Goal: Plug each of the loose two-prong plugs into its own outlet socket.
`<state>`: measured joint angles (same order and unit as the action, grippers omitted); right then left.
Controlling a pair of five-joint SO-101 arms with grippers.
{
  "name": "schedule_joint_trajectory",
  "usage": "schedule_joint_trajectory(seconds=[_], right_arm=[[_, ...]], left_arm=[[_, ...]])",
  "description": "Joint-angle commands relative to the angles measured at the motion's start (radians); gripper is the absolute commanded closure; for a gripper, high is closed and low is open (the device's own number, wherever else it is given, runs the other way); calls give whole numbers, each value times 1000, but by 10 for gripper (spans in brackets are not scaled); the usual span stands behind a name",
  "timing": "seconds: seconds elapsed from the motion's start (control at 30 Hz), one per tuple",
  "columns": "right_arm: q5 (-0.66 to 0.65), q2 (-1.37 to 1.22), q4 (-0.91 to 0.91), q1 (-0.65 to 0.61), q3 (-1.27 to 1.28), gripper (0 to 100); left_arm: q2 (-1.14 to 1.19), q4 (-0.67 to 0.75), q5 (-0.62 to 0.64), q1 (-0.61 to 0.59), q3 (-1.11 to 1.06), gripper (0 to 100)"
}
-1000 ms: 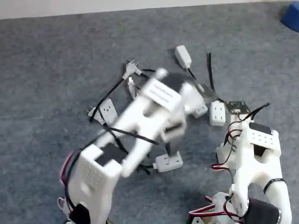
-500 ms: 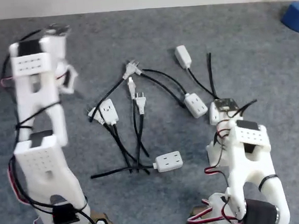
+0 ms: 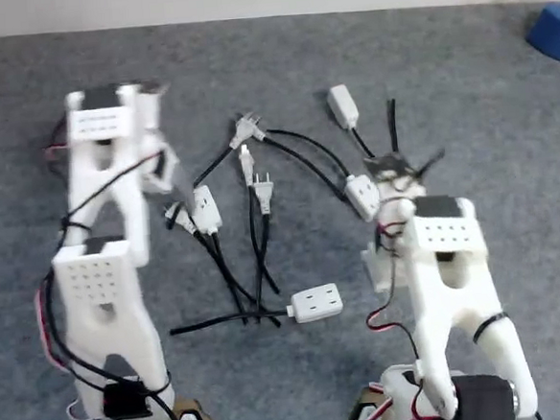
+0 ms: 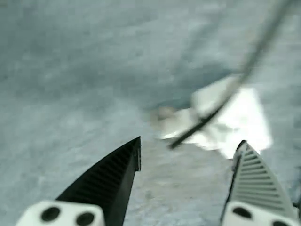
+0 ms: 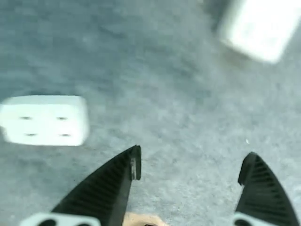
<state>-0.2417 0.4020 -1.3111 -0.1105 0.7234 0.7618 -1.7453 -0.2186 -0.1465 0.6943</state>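
My left pincer [image 4: 190,141] is spread wide with nothing between its fingers. It hangs over the left part of the table [image 3: 483,90], close to a white socket [image 3: 206,207] whose black cord [image 3: 228,266] runs toward the near edge. My right pincer [image 5: 194,151] is spread as well and holds nothing. It sits low over the grey cover on the right part of the table, with a slotted socket block [image 5: 44,120] off to one side and another white block [image 5: 261,28] farther away. From above, my right arm's tip is just beside a small socket [image 3: 364,194] on a black lead. The plugs all lie loose near the middle of the table. One two-prong plug [image 3: 264,184] points its prongs toward the far edge, a second plug [image 3: 246,159] lies just beyond it, and an angled plug [image 3: 247,127] is nearer the far edge still. A long socket block [image 3: 317,302] rests toward the near edge between my two arms, where several cords cross. One more socket [image 3: 343,105] lies toward the far edge, and a blue object [image 3: 556,32] sits at the far right corner.
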Motion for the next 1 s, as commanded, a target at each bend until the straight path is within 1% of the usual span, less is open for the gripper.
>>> schedule_joint_trajectory(seconds=[0.0,0.13,0.2,0.23,0.3,0.43,0.5,0.53,0.6,0.7,0.77,0.87,0.97], right_arm=[[61,5,-24,-45,-111,670],[77,-139,-22,-45,-185,670],[78,-242,-5,-62,-246,670],[74,-291,2,-76,-286,670],[71,-384,7,-111,-394,670],[72,-564,-2,-183,-671,670],[83,-657,-2,-209,-803,670],[114,-705,-2,-222,-863,670],[235,-789,-4,-240,-972,670],[442,-881,-91,-275,-1113,670],[543,-909,-173,-311,-1185,670],[608,-905,-236,-380,-1256,670],[651,-883,-222,-435,-1279,670]], left_arm=[[-24,-23,-32,159,8,684],[-90,-23,-112,318,-33,684],[-143,-21,-129,346,-61,684],[-173,-21,-129,326,-73,684],[-225,-18,-92,222,-88,684],[-297,-15,-69,-82,-90,684],[-320,-17,-71,-211,-93,684],[-325,-18,-72,-269,-93,684],[-331,-18,-74,-369,-93,684],[-328,-15,-121,-455,-93,684],[-328,-15,-129,-481,-93,684],[-326,-14,-129,-496,-93,684],[-326,-2,-129,-496,-93,684]])
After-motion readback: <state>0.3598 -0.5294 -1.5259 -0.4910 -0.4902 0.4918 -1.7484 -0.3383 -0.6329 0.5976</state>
